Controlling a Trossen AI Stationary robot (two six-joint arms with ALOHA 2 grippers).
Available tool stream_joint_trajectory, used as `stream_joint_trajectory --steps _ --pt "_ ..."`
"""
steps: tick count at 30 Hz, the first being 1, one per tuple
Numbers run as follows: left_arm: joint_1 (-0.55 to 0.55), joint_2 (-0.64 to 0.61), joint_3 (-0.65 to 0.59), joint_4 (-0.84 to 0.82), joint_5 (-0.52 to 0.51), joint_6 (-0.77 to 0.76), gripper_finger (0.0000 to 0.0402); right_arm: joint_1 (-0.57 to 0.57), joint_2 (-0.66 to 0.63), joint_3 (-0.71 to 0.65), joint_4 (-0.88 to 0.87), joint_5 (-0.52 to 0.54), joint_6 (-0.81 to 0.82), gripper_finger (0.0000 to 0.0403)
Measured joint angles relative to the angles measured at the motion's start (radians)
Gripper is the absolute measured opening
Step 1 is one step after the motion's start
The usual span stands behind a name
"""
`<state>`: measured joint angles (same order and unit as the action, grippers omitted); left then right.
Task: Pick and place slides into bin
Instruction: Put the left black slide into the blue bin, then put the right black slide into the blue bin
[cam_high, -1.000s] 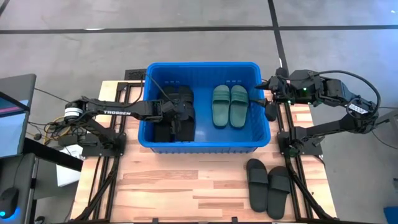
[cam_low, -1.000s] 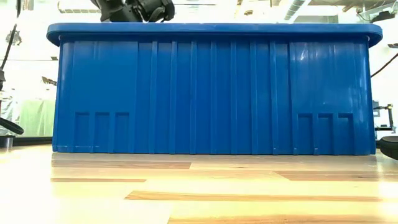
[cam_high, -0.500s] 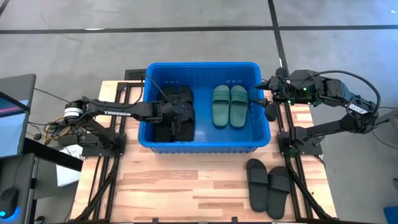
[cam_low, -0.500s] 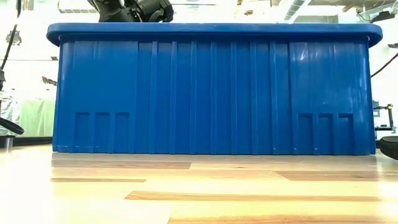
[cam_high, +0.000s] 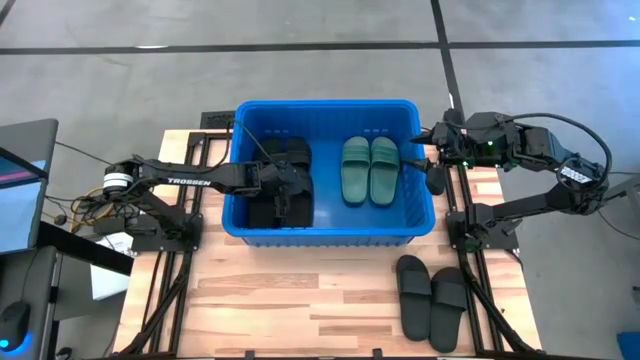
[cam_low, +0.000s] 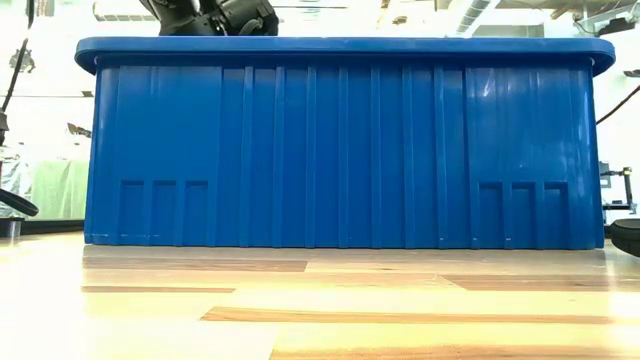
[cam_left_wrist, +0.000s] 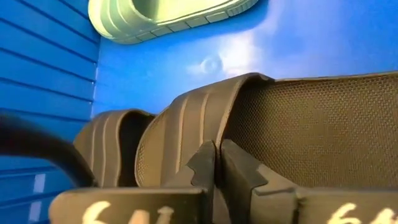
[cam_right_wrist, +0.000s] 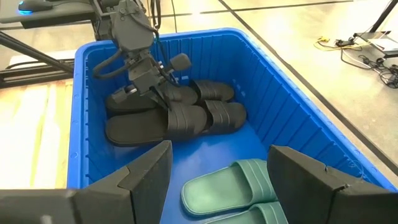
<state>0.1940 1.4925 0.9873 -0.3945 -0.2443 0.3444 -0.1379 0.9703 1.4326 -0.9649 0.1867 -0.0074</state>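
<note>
From overhead you see the bin (cam_high: 328, 228) on the far half of the table (cam_high: 300, 300), and your left gripper (cam_high: 287, 190) is down inside its left half, among the black slides (cam_high: 280, 185). Your left wrist camera shows the two fingers (cam_left_wrist: 202, 165) pressed together with no gap, right against the ribbed strap of a black slide (cam_left_wrist: 205, 124); the tips touch the strap, but you cannot tell whether any of it is pinched between them. How many black slides lie in that pile is hard to make out from above, since the arm covers part of it; the right wrist view shows at least three overlapping black slides (cam_right_wrist: 180, 112), with the left arm's wrist hiding more. The two teal-green slides (cam_high: 369, 170) lie side by side in the bin's right half, and the right wrist view cuts them off at its edge. Your right gripper (cam_right_wrist: 217, 165) hangs over the bin's right rim with its fingers spread wide and nothing between them. Two more black slides (cam_high: 432, 298) lie as a pair on the table near its front right corner, outside the bin and just in front of it. From the low camera, the bin's front wall (cam_low: 340, 150) fills nearly everything and hides all its contents; only a bit of the left arm shows above the rim.
</note>
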Motion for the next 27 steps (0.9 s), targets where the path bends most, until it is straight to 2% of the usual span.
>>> stream_joint_trajectory --steps 16,21,27 --pt "0.005 0.0 -0.011 -0.044 0.002 0.013 0.0107 0.0 0.0 0.0 -0.016 0.0 0.008 0.0249" --pt "0.0 -0.005 -0.002 -0.054 -0.049 0.013 0.0126 0.0 0.0 0.0 -0.021 0.0 0.008 0.0249" --pt "-0.004 -0.019 0.093 -0.065 -0.085 0.016 0.0133 0.0 0.0 0.0 -0.031 0.0 0.008 0.0249"
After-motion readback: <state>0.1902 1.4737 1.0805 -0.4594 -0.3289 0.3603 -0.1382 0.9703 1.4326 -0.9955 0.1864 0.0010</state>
